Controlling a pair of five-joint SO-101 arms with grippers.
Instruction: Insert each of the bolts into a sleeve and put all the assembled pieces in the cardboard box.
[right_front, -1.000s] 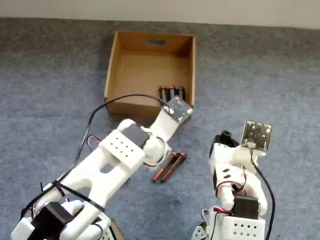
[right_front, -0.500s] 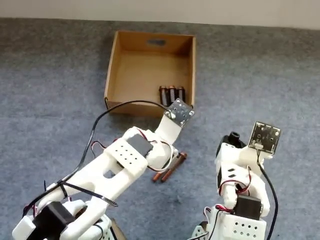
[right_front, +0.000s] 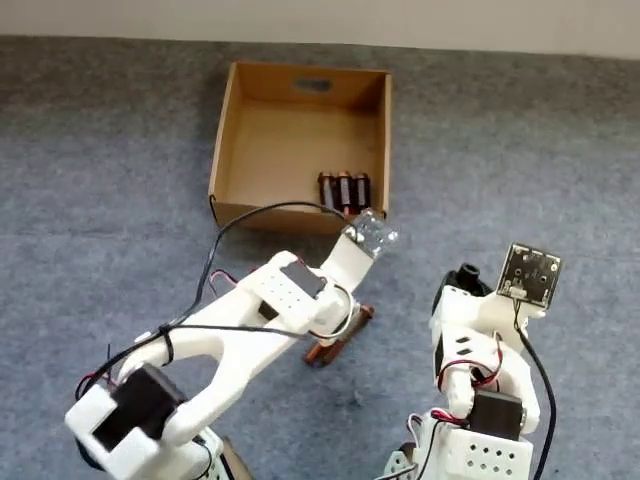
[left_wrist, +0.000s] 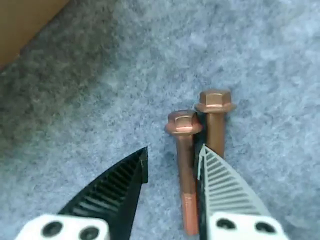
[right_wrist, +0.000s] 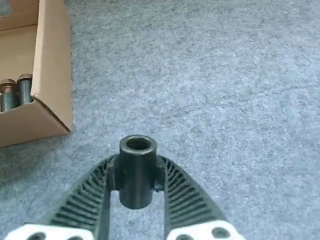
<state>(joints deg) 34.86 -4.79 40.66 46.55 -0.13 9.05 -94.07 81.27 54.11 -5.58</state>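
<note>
Two copper bolts (left_wrist: 184, 150) (left_wrist: 216, 117) lie side by side on the grey carpet, also seen in the high view as bolts (right_front: 358, 318) poking out from under the left arm. My left gripper (left_wrist: 173, 150) is open just above them, with one bolt's shank between its fingers and the other bolt under the white finger (left_wrist: 222, 190). My right gripper (right_wrist: 136, 164) is shut on a black sleeve (right_wrist: 136, 172), held upright with its bore showing, to the right of the bolts at sleeve (right_front: 456, 273). Three assembled pieces (right_front: 343, 188) lie in the cardboard box (right_front: 225, 130).
The open cardboard box (right_wrist: 52, 70) stands just beyond both grippers, its near wall close to the left wrist. Assembled pieces (right_wrist: 15, 92) rest in its near right corner. Bare grey carpet surrounds the box and arms.
The left arm has swung toward the near right and lowered its gripper over the two bolts. The right arm shifted slightly right with the sleeve, then held still.
</note>
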